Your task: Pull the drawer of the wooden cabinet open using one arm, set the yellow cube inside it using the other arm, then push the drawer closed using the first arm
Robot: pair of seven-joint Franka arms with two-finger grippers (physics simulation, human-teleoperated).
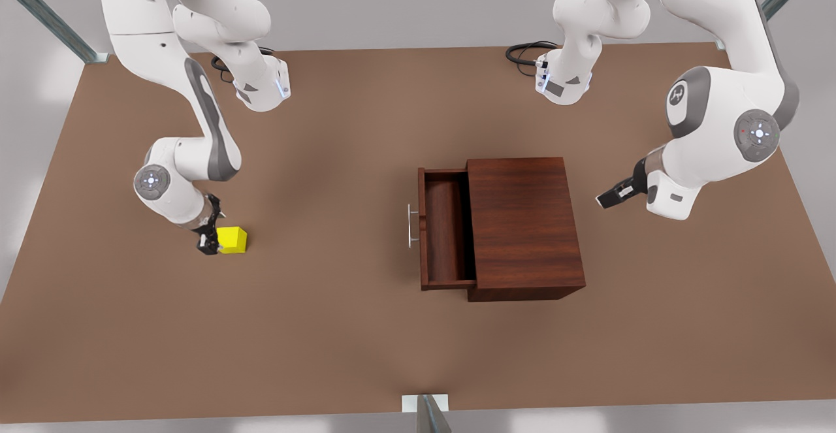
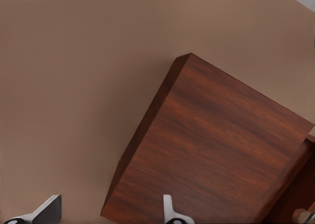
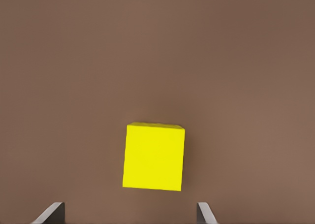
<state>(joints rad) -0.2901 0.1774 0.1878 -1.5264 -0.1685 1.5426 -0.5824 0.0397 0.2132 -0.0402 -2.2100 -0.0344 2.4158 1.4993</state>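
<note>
The wooden cabinet [image 1: 526, 227] stands near the middle of the bench [image 1: 326, 328]. Its drawer [image 1: 447, 230] juts out toward nine o'clock in the front view. The yellow cube [image 1: 233, 240] rests on the bench well apart at nine o'clock, with the right hand [image 1: 209, 240] just beside it. The left hand [image 1: 614, 194] hangs at the cabinet's three o'clock.

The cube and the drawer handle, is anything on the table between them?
Nothing: the front view shows bare table between the cube and the handle.
</note>
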